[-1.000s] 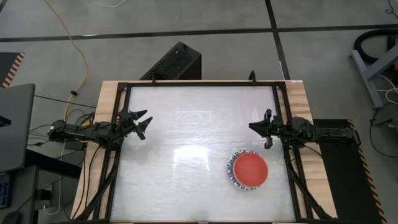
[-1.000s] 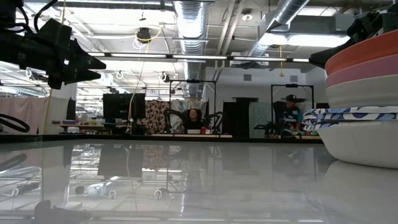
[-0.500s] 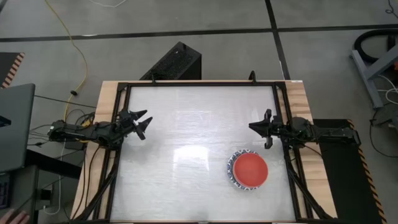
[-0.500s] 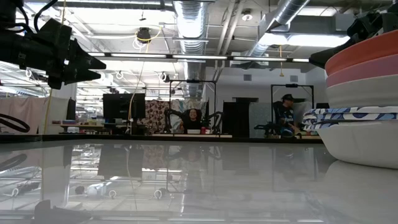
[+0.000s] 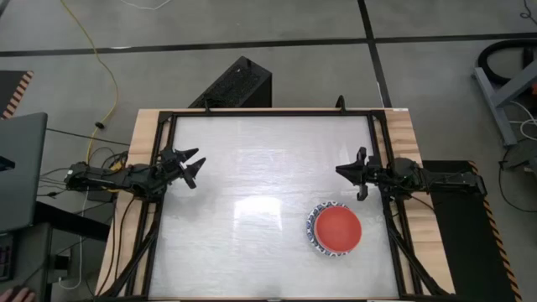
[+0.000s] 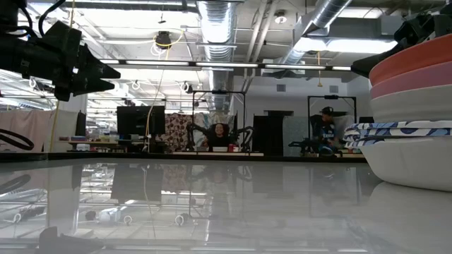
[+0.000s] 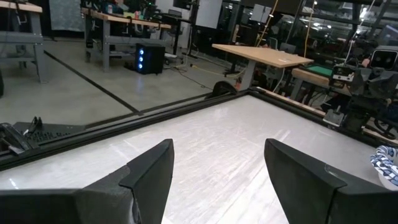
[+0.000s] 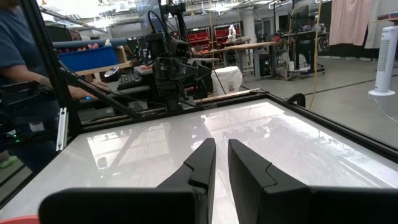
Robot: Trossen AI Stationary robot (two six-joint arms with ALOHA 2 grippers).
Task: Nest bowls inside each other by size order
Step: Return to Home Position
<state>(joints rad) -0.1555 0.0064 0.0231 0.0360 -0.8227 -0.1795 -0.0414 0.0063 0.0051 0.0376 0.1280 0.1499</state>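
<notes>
Step in hand: return of both arms to rest; judged essentially complete.

Bowls [image 5: 337, 229] are stacked as one nest on the near right part of the counter [image 5: 252, 159]. In the low view the red bowl [image 6: 417, 60] is seen on top, then the pink bowl [image 6: 417, 83], a plain cream-white bowl [image 6: 413, 106], and blue-patterned rims [image 6: 402, 130] over a wider white base. The patterned rims could not be counted.

Left tool [image 5: 198, 170] is held at the counter's left edge, fingers wide apart, empty. Right tool [image 5: 340, 172] is held at the right edge, just beyond the nest, closed to a narrow slit with nothing gripped.

No loose bowl is seen on the counter. Nesting judged done. Next move: no further grasp is called for, only the arms being settled clear of the nest.
</notes>
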